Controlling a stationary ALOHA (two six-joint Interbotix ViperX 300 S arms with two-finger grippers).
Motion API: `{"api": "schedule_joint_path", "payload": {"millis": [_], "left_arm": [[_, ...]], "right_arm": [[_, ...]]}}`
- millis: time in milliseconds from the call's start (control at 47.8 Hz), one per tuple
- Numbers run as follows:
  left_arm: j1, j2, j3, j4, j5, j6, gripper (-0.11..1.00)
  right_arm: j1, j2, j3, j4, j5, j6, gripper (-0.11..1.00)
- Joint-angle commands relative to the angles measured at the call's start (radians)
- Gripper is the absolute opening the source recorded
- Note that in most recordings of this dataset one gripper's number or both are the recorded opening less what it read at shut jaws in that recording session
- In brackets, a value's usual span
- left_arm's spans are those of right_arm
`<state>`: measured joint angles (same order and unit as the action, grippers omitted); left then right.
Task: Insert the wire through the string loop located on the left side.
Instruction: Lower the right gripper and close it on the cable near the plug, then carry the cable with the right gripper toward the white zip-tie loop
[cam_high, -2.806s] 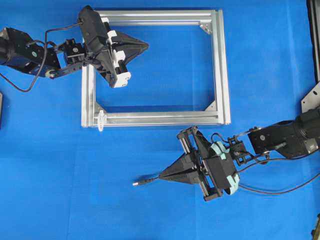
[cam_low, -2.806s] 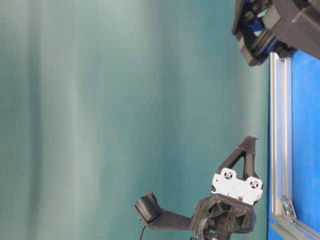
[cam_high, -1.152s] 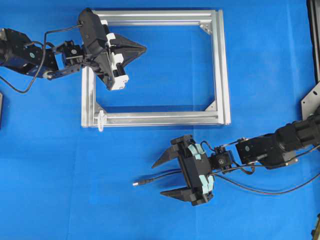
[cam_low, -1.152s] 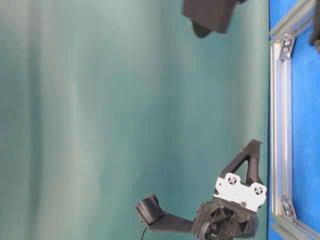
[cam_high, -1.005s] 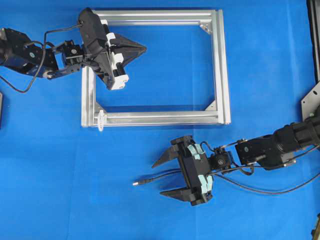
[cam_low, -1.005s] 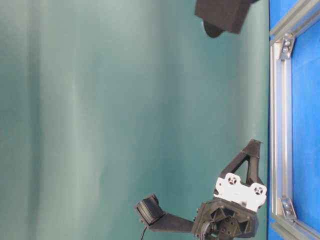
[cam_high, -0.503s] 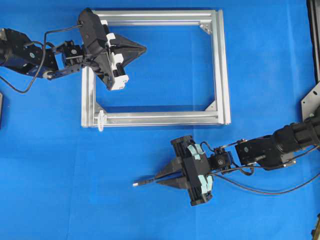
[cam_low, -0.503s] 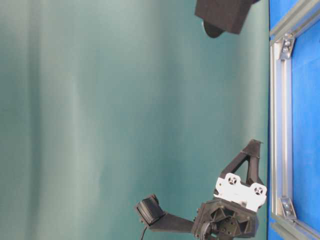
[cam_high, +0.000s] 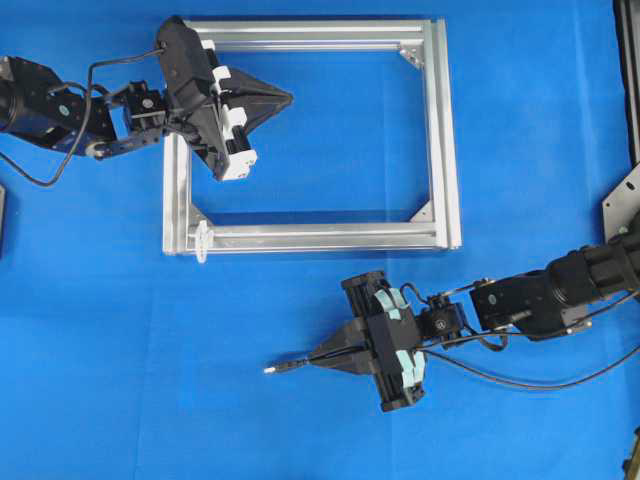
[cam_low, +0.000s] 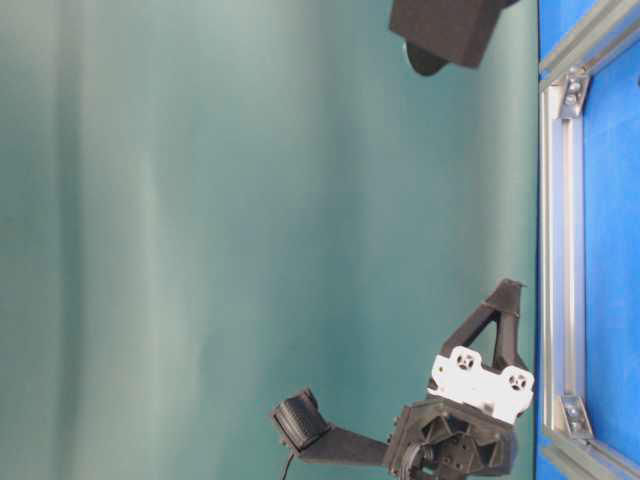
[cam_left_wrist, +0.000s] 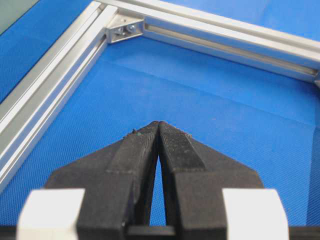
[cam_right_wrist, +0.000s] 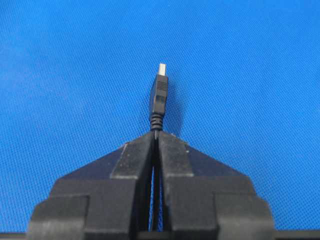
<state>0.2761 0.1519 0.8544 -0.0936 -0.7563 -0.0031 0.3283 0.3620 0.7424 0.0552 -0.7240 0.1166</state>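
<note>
Overhead: my right gripper (cam_high: 318, 357), lower centre, is clamped on the wire (cam_high: 285, 366), plug pointing left. The string loop (cam_high: 203, 240) hangs at the frame's (cam_high: 441, 140) lower-left corner. My left gripper (cam_high: 288, 97), upper left, is closed and empty.

Right wrist: plug (cam_right_wrist: 159, 95) juts up beyond my pinched fingertips (cam_right_wrist: 135, 152).

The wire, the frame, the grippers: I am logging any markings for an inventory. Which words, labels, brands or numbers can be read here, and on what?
None can be read.
The wire: plain black plug, silvery tip, no marking.
The aluminium frame: bare metal.
The right gripper, shut on the wire: pale tape strips, no lettering.
The left gripper, shut: white blocks, no text.
</note>
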Motion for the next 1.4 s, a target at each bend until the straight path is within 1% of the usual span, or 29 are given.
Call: {"api": "schedule_joint_path", "payload": {"millis": [0,105,440,628,775,1382], "left_arm": [[-0.002,-0.035,-0.008,0.003,-0.003,-0.002,0.00],[-0.002,-0.035,-0.009,0.003,-0.003,-0.002,0.00],[0.000,-0.037,-0.008,0.005,-0.003,-0.002,0.00],[-0.002,-0.038,-0.008,0.005,-0.005,-0.002,0.00],[-0.002,-0.038,-0.008,0.005,-0.003,-0.002,0.00],[-0.002,-0.038,-0.008,0.006,-0.003,-0.003,0.00]], "right_arm": [[-0.002,-0.060,-0.012,0.002,0.011,-0.002,0.00],[-0.003,-0.107,-0.009,0.002,0.054,-0.008,0.00],[-0.023,-0.281,-0.020,0.002,0.244,-0.012,0.00],[-0.026,-0.350,-0.032,-0.011,0.318,-0.015,0.00],[-0.026,-0.364,-0.038,-0.023,0.336,-0.015,0.00],[-0.026,-0.362,-0.037,-0.025,0.336,-0.015,0.00]]}}
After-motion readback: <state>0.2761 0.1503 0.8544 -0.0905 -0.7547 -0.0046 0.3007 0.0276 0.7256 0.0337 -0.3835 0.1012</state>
